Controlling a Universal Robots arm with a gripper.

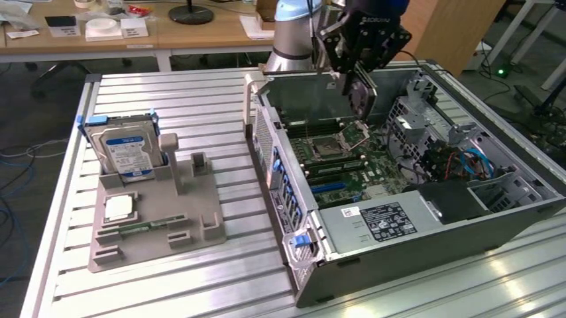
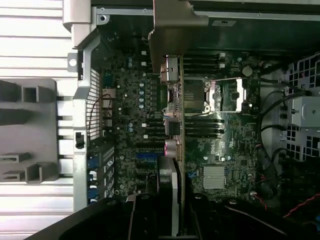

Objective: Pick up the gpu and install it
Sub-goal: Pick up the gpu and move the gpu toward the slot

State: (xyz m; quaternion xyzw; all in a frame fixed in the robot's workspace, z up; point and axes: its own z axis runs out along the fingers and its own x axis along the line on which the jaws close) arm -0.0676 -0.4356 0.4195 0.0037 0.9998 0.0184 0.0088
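gpu [image 2: 173,75] seen edge-on and fan face hidden in the wrist view, near end buried between the jaws, arm [image 1: 296,33] cut off at the exterior view's top edge, hard drive [image 1: 128,149] label unreadably small

My arm [image 1: 287,56] is silver with a pale blue joint cap [image 1: 296,9], its gripper [image 1: 356,81] black with white lettering.

My bench is a silvery ribbed aluminium table [image 1: 177,99], its slats catching white glare at the near corner on the exterior view's right; beyond it stands a long light-wood desk [image 1: 203,34] carrying small white boxes [image 1: 103,28] and a black round stand base [image 1: 191,14]; dark chair legs [image 1: 55,69] show beneath; the grey floor [image 1: 26,126] has blue cables [image 1: 9,218] trailing at the exterior view's left; a brown wooden panel [image 1: 451,30] rises far right, a small green light [image 1: 502,70] glowing near it.
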